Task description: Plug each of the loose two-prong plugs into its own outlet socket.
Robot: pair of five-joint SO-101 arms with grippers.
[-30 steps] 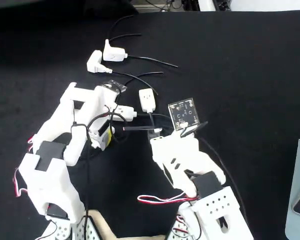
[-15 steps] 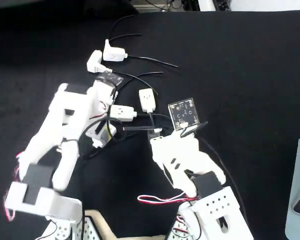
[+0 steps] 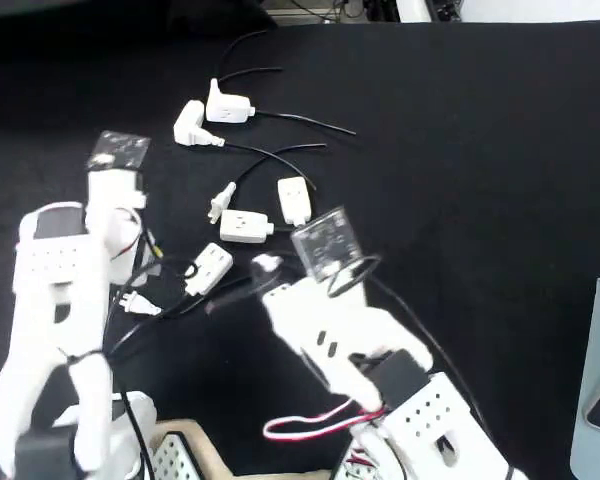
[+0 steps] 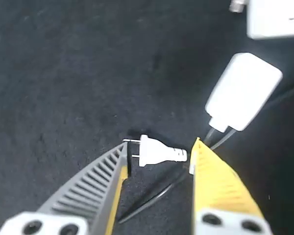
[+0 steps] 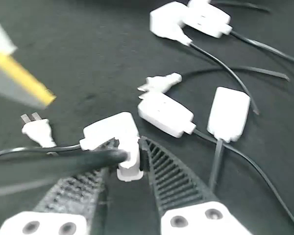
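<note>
Left wrist view: my left gripper (image 4: pixel 160 147) gapes around a loose plug (image 4: pixel 154 152), grasp pending; right gripper (image 5: pixel 128 147) pinches a second plug (image 5: pixel 129 169). Next: close, lift, aim prongs at the socket (image 4: pixel 242 90) ahead.

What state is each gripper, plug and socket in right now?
left gripper, open, straddling table plug.
table plug, loose, lying flat.
right gripper, shut on held plug.
held plug, gripped.
far plug, loose, prongs bare.
middle socket, empty.
</note>
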